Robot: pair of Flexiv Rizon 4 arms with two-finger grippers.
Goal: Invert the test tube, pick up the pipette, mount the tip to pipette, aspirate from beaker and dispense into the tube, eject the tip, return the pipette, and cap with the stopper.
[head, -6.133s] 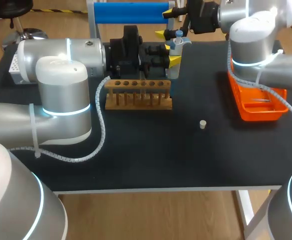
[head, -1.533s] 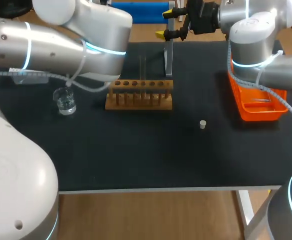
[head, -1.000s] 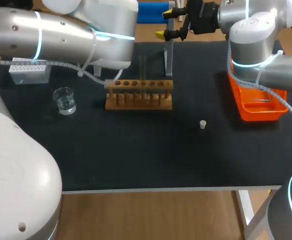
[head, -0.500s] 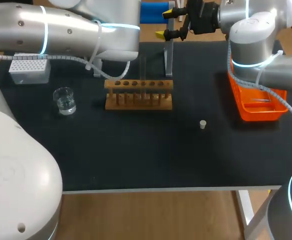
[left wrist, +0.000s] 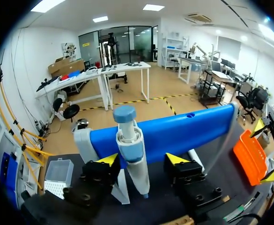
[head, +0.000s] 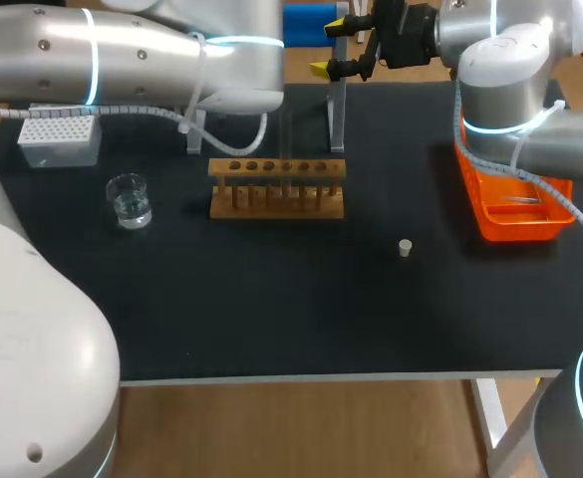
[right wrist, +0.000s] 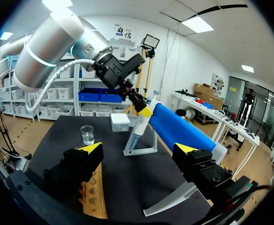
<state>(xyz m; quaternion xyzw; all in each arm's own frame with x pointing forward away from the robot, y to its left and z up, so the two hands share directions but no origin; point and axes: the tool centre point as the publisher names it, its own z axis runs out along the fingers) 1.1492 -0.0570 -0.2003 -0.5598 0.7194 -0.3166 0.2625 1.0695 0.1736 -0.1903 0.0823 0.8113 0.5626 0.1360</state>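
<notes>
Left fingers (left wrist: 143, 159) open around white-and-blue plastic pipette (left wrist: 129, 137) up by blue bar (head: 311, 22) at 12 o'clock; right fingers (right wrist: 139, 149) spread, empty. Clear glass test tube (head: 286, 139) upright in wooden rack (head: 276, 202). To do: cap

L claw (left wrist: 142, 160) + pipette (left wrist: 129, 140) down, rearward

black table (head: 271, 309) | tip box (head: 59, 137); beaker (head: 130, 200); wooden rack (head: 277, 188); stopper (head: 405, 248); orange tray (head: 518, 229); pipette stand (head: 337, 118)
</notes>
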